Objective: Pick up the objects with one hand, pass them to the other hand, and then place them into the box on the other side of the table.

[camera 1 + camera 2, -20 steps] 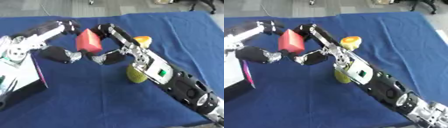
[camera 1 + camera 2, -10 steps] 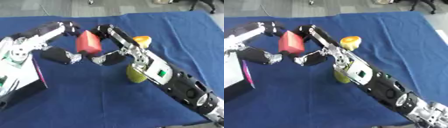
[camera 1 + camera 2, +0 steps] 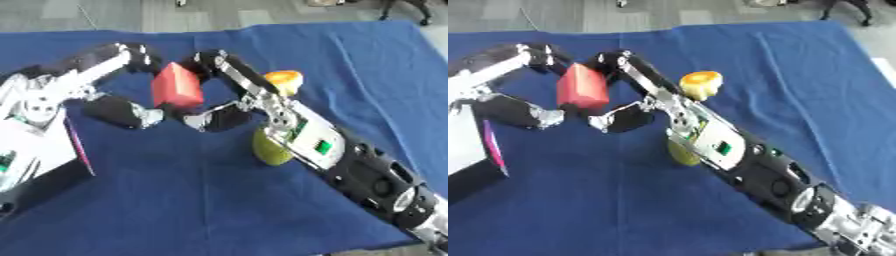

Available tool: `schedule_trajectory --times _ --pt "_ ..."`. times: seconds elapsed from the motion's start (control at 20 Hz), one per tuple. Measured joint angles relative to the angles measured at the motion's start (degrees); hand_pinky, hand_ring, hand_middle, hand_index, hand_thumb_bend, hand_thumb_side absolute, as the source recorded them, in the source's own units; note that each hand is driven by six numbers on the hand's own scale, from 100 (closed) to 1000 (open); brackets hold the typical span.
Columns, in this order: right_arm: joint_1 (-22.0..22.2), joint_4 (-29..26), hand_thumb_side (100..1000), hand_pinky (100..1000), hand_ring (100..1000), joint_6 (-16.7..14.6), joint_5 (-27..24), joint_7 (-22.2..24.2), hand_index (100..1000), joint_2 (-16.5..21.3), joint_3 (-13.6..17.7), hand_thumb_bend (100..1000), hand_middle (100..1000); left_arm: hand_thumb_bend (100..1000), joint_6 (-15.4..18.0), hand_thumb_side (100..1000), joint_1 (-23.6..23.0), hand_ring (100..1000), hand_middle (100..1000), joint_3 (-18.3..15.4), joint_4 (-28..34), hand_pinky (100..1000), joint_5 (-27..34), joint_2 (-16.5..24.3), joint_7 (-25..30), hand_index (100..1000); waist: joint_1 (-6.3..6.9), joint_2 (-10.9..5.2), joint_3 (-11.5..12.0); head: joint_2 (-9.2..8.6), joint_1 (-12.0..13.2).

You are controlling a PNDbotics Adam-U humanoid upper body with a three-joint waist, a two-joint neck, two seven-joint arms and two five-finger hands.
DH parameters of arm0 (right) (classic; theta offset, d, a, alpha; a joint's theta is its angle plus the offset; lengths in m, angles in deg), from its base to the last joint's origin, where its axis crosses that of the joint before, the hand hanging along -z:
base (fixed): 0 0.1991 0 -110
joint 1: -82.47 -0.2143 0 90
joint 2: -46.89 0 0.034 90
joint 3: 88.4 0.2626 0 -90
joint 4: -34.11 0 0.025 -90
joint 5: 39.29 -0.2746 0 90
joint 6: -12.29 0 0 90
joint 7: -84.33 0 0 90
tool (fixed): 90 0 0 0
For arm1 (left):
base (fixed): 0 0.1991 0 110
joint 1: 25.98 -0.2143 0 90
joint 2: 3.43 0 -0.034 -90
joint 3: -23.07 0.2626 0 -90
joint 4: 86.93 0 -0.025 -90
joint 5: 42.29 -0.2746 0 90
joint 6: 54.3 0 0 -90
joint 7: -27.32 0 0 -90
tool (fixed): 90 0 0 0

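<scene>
Blue cloth (image 3: 201,200) lies bare nearest the robot; a green fruit (image 3: 268,150) sits under the right forearm. Beyond, right hand (image 3: 220,95) and left hand (image 3: 122,85) both curl round the red block (image 3: 178,91), an orange fruit (image 3: 283,81) just right

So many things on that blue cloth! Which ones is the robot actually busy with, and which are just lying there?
In use:
red block, held between both hands
left hand
right hand
box at the left edge, where objects go

Lying about for now:
orange-yellow fruit
yellow-green fruit, partly under the right arm
blue cloth
</scene>
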Motion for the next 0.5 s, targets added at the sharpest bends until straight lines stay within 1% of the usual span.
schedule_trajectory --times 0.1,0.15,0.2,0.25,0.35,0.5 --pt "0.00 0.00 100 692 725 -0.20 0.12 0.22 671 0.00 0.04 384 590 100 -0.13 236 0.00 758 762 0.02 0.00 817 0.34 0.00 -0.36 496 0.00 0.00 0.00 0.00 0.00" --pt "0.01 0.00 100 693 729 -0.32 0.23 0.29 675 0.00 0.08 397 594 100 -0.22 236 0.00 757 760 0.02 -0.01 816 0.38 0.00 -0.48 493 0.00 0.00 0.00 0.00 0.00" --pt "0.03 0.00 100 699 739 -0.51 0.33 0.35 688 0.00 0.15 433 607 100 -0.31 229 -0.01 752 750 0.02 -0.02 812 0.40 0.00 -0.59 481 0.00 0.00 0.00 0.00 0.00" --pt "0.11 0.00 100 703 747 -0.74 0.41 0.34 698 0.00 0.19 456 601 100 -0.38 223 -0.02 747 743 0.02 -0.04 810 0.41 0.00 -0.67 471 0.00 0.00 0.00 0.00 0.00" --pt "0.22 0.00 100 711 760 -1.30 0.46 0.35 715 0.00 0.32 476 606 100 -0.46 218 -0.02 744 736 0.02 -0.04 808 0.41 0.00 -0.74 461 0.00 0.00 0.00 0.00 0.00" --pt "0.41 0.00 100 719 774 -2.16 0.56 0.50 734 0.00 0.33 480 617 100 -0.57 211 -0.04 741 730 0.01 -0.07 804 0.38 0.01 -0.85 452 0.00 0.00 0.00 0.00 0.00"
